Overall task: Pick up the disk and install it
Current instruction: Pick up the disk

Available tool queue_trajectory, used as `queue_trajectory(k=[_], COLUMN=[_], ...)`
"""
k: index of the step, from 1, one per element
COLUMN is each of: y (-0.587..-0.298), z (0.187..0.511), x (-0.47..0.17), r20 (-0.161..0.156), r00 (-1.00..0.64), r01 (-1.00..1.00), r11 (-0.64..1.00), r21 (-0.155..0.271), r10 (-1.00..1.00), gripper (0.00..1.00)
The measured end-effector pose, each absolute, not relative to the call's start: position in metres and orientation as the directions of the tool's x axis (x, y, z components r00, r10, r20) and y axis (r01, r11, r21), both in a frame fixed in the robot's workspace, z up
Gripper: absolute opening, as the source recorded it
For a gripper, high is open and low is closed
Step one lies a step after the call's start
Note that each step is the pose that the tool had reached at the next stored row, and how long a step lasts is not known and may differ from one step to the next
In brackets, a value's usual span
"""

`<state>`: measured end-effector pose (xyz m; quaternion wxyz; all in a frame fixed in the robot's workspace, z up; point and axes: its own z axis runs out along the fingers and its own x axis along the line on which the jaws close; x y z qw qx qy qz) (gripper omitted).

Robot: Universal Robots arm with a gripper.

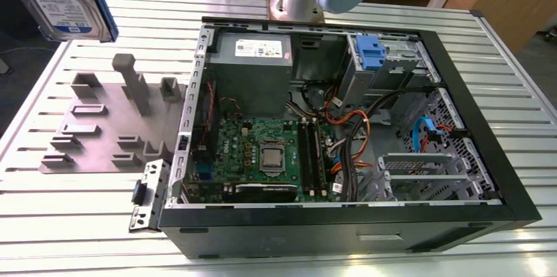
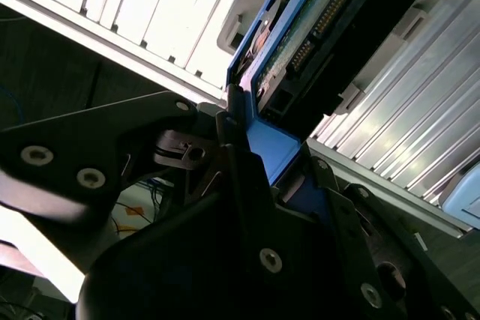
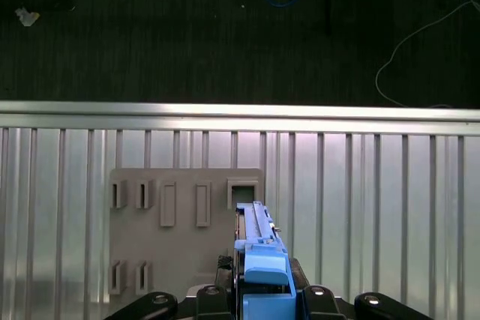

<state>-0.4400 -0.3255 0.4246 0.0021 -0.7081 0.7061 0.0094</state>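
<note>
The fingers [image 3: 304, 290] pinch the disk [image 3: 259, 252] at its near end; its long axis runs straight out between them, above the desk [image 3: 375, 185].

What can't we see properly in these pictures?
Exterior view: the silver-grey hard drive in its blue plastic frame is cut off by the top edge.
Second wrist view: the black tool clamped on the frame hides that end of it.
First wrist view: the drive stands edge-on, hiding its label and part of the grey slotted plate.
</note>
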Motion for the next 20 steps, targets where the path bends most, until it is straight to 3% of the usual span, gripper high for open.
queue_trajectory(k=[20], y=[-0.326], z=[0.445], x=[-0.44], r20=[-0.016], r00=[0.003], r01=[-1.0], r11=[-0.003], r21=[0.01], r10=[-1.0], gripper=[0.36])
